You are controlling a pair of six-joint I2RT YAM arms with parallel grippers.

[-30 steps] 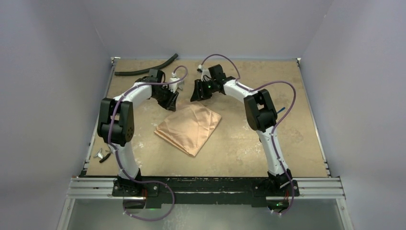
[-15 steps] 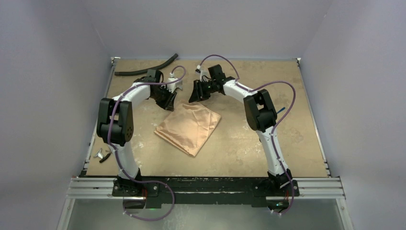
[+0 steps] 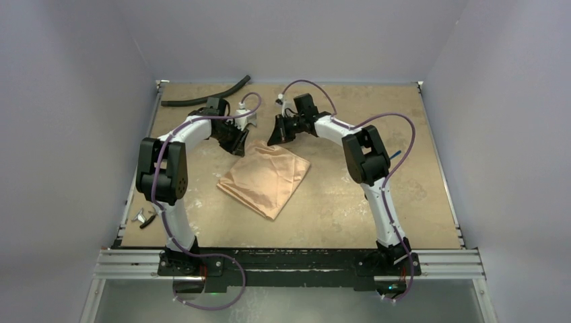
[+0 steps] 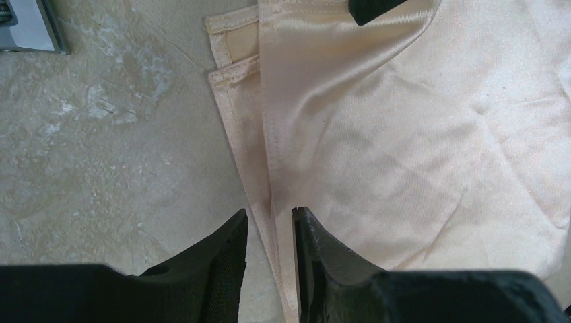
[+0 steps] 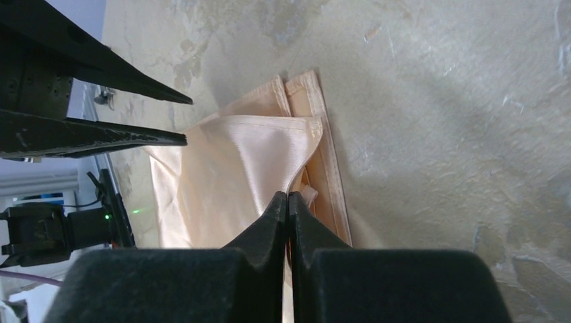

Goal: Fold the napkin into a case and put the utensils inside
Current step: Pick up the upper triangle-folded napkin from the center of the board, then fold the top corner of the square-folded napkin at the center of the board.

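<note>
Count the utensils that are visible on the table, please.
1: a slim blue fork lies on the table just right of the right arm's elbow. The purple spoon shows in no view; it may be hidden by an arm.

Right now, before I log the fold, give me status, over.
Left gripper open, astride napkin edge. Right gripper shut on napkin's top layer. Napkin folded, no narrow case yet. Black hose far back, clear of both.
</note>
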